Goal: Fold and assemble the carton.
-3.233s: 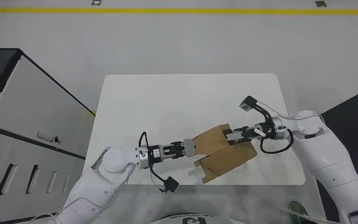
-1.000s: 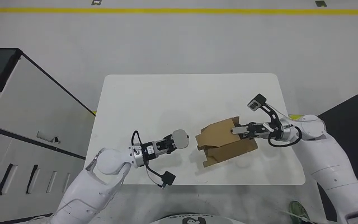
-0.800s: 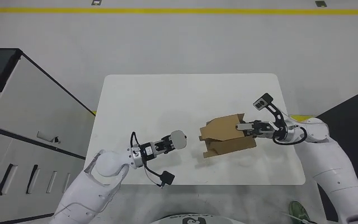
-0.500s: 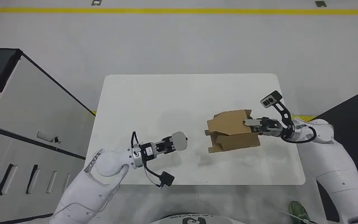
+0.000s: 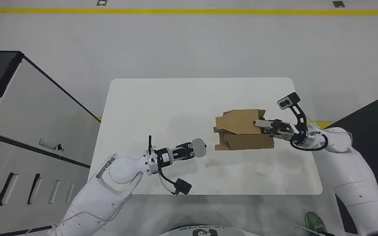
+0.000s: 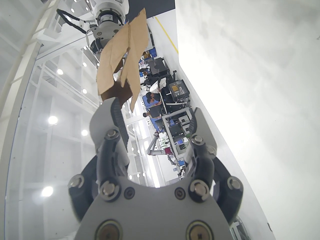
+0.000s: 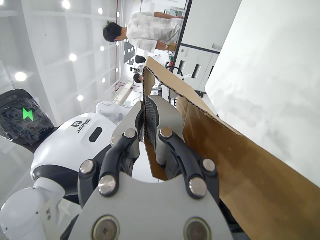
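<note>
Your right pincer (image 5: 260,124): clamped on the carton (image 5: 239,128) wall.
Your left pincer (image 5: 199,147): spread wide, empty, apart from carton, over desk (image 5: 177,106).

White, round-cornered rectangular table (image 5: 177,100) on a pale grey floor (image 5: 177,41).

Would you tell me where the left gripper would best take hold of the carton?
Probably a loose flap on the carton, coming from the left gripper side: those thin edges face it, and the right gripper pinches the opposite wall.
</note>
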### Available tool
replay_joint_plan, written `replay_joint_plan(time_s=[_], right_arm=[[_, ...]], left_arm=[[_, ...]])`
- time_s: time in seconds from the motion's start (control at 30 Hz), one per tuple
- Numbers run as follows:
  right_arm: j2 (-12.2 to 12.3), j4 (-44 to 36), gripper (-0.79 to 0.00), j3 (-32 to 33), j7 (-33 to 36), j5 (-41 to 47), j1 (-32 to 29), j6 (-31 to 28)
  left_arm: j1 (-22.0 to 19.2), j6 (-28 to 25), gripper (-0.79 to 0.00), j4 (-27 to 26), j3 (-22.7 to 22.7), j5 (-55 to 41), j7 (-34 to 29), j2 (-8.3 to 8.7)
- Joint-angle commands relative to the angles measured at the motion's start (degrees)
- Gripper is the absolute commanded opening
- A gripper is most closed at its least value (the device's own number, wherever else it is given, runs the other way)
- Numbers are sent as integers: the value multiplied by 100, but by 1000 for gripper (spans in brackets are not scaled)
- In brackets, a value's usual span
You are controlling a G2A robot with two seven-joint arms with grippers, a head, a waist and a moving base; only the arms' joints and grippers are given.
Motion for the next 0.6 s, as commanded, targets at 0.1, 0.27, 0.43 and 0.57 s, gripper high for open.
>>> replay_joint_plan(time_s=[0.1, 0.27, 0.43, 0.57], right_arm=[[-7, -53, -785, 17, -17, -25, 12, -84], [-11, -148, -785, 9, -278, -334, -48, -19], [-22, -182, -785, 67, -393, -420, -118, 18], [-40, -196, -785, 69, -376, -416, -137, 57]], left_arm=[[-47, 1, 0, 3, 22, 0, 6, -1], [-38, 171, 0, -30, 102, -111, -34, -16], [-111, 295, 0, 33, 180, -334, 25, -34], [-195, 221, -92, 84, 266, -275, 60, -43]])
